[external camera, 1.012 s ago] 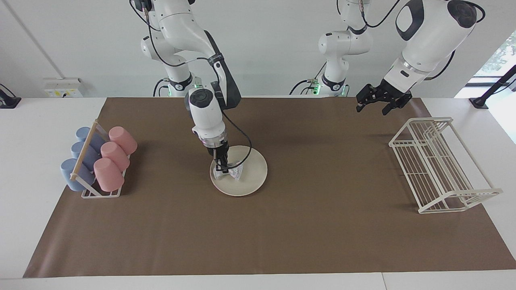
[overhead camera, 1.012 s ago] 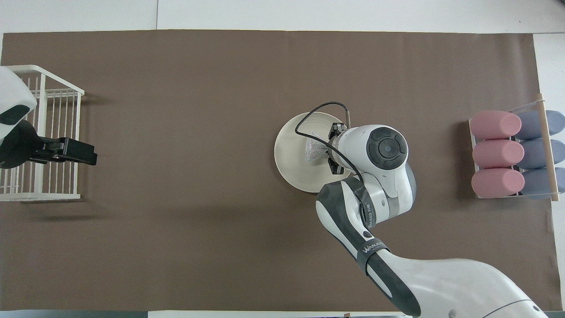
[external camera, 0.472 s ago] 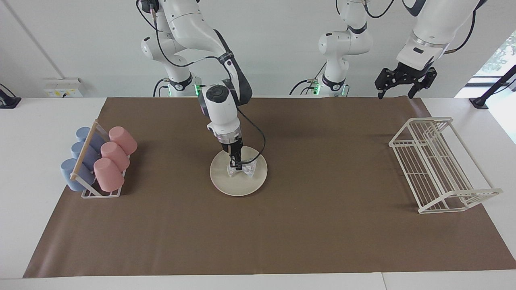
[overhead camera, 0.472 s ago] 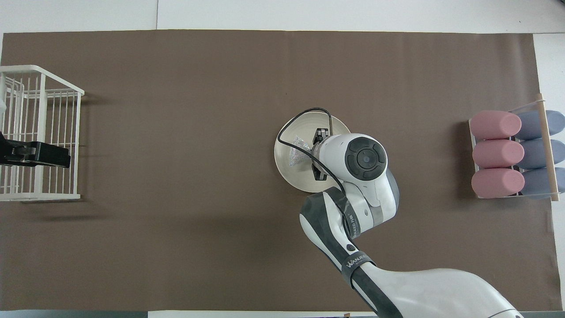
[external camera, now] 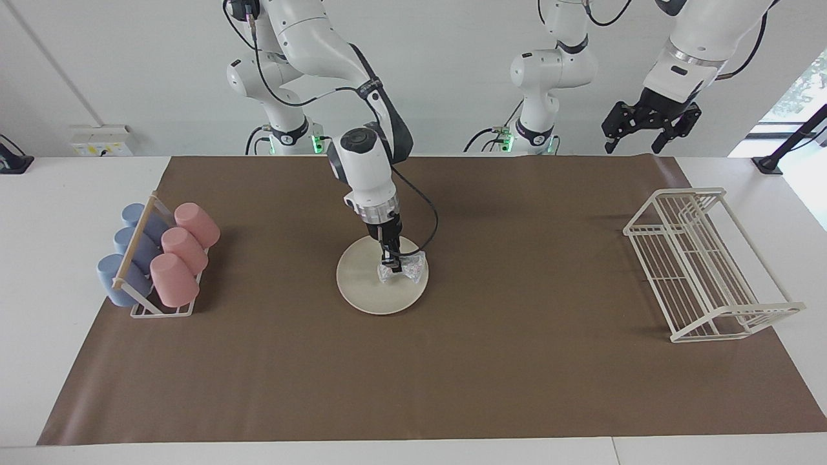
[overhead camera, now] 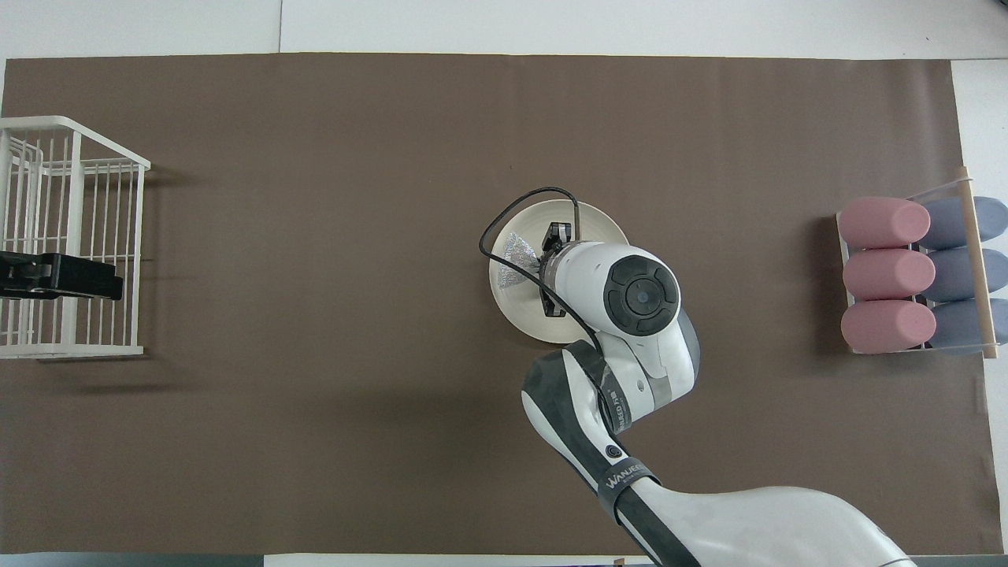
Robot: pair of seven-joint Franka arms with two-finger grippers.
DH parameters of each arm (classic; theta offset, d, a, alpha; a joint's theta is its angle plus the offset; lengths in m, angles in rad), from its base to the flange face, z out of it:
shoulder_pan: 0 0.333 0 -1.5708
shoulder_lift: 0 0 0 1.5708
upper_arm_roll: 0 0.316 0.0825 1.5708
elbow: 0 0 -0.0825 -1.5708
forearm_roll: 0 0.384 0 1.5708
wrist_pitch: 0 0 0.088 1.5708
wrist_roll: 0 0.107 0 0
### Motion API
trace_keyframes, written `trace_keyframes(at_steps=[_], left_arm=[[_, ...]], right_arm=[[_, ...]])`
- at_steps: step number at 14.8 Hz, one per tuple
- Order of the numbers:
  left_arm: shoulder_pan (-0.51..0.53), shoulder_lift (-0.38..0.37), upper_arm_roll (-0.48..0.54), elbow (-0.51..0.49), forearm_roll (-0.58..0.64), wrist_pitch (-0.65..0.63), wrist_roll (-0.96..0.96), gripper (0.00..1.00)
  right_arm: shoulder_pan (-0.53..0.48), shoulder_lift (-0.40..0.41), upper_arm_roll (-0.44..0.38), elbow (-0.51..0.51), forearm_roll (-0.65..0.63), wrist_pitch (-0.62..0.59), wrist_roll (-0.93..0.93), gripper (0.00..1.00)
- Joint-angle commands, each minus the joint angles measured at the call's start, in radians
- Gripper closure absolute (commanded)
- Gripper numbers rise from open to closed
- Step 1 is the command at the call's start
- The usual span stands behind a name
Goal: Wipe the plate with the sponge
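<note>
Pressing the small silvery-white glittery sponge (external camera: 402,266) onto the round cream-white plate (external camera: 368,290), the right pincer (external camera: 389,260) is clenched on the sponge's pinched middle. Sponge and pincer sit at the plate's edge toward the left arm's end, so the unwiped-looking span lies toward the right arm's end. The left pincer (external camera: 648,126), released, waits above the counter (external camera: 517,361), well apart from the plate.

right arm (overhead camera: 630,299) hides plate (overhead camera: 520,307) part
</note>
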Motion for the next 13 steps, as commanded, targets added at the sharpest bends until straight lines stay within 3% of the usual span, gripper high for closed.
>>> trace_keyframes(at_steps=[1,13], left_arm=[[0.009,-0.009,-0.002,0.001,-0.016,-0.002,-0.011,0.00],[0.008,-0.013,-0.007,-0.002,-0.018,-0.002,-0.051,0.00]], right_arm=[[-0.006,0.001,0.007,0.044,-0.002,-0.075,0.042,1.00],[-0.017,0.012,0.007,0.027,-0.001,0.035,0.090,1.00]])
